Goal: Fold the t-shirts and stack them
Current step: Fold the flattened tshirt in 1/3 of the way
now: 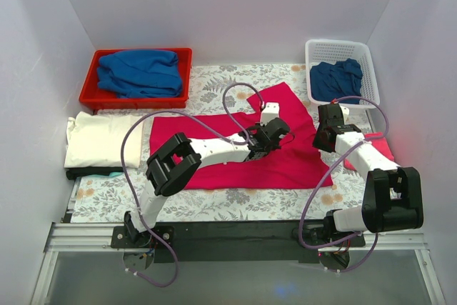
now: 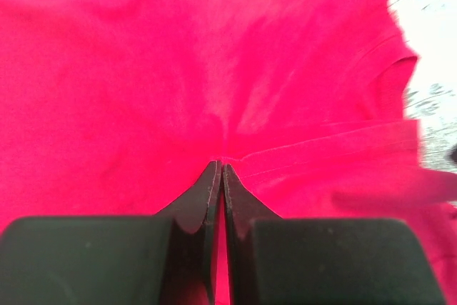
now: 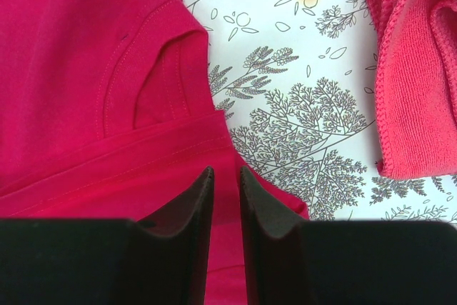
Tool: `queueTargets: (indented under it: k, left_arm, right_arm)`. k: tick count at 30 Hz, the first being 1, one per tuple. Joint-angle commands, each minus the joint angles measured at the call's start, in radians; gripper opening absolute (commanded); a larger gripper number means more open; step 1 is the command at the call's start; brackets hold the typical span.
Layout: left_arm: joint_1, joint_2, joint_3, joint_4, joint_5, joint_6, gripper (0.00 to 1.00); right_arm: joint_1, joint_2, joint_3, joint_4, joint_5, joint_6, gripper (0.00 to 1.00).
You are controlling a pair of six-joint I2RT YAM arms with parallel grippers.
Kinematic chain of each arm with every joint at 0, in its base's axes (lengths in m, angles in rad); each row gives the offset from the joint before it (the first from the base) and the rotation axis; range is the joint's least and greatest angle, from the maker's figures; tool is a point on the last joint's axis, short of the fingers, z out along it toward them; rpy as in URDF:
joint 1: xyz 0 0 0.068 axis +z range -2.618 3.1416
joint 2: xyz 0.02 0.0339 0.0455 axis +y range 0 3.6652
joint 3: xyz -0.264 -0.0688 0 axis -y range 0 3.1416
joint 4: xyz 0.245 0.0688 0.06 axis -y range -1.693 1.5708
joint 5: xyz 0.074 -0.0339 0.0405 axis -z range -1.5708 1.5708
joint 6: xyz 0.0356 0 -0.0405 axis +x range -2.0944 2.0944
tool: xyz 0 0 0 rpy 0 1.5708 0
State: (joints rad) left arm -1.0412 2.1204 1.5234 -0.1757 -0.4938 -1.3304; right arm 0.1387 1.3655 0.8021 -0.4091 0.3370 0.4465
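**Inspection: crimson shirt on table, both grippers at its right portion**

At far left, a cream t-shirt [image 1: 96,141] is lying folded on the floral tablecloth [image 1: 214,201]. Behind it, a red bin [image 1: 91,95] is holding blue t-shirts [image 1: 139,73] in a heap.

The crimson t-shirt [image 1: 207,155] is lying spread across the middle of the table, with one part reaching back toward the far side. The left gripper [image 2: 221,166] is bearing down on its right-of-centre area. Its jaws are pressed together, and the cloth is puckering at their tips, so it is pinching the fabric.

Further right, the right gripper [image 3: 225,173] is sitting over the shirt's hem by a sleeve. Its jaws are standing narrowly apart with crimson cloth showing in the gap. Whether they are gripping it cannot be told.

Just beside it, a pink t-shirt [image 3: 418,69] is lying bunched on the tablecloth. At the far right rear, a white basket [image 1: 341,46] is holding another blue t-shirt [image 1: 335,80].
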Motion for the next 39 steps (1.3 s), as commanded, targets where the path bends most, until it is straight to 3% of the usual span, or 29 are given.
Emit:
queueTargets:
  k: [1, 11, 18, 25, 31, 34, 39]
  left_arm:
    - [0.000, -0.125, -0.014, 0.024, -0.058, 0.008, 0.00]
    - [0.000, -0.074, 0.020, 0.048, -0.141, 0.053, 0.00]
    - [0.000, -0.071, -0.028, 0.053, -0.278, -0.010, 0.00]
    - [0.001, 0.010, -0.039, 0.030, -0.198, -0.052, 0.00]
    - [0.004, 0.136, 0.070, -0.139, -0.111, -0.127, 0.00]
    - [0.010, 0.138, 0.049, -0.139, -0.088, -0.150, 0.09]
    - [0.018, 0.095, 0.009, -0.133, -0.097, -0.168, 0.36]
  right_arm:
    - [-0.004, -0.036, -0.006, 0.024, 0.002, 0.015, 0.26]
    - [-0.004, -0.048, 0.002, 0.036, -0.004, -0.003, 0.27]
    - [-0.002, -0.063, -0.006, 0.079, -0.047, -0.038, 0.30]
    - [-0.002, -0.036, -0.011, 0.102, -0.095, -0.052, 0.30]
    - [-0.002, 0.021, 0.017, 0.122, -0.170, -0.078, 0.31]
    - [-0.004, 0.056, 0.038, 0.136, -0.220, -0.097, 0.31]
    - [-0.002, 0.096, 0.080, 0.164, -0.216, -0.112, 0.33]
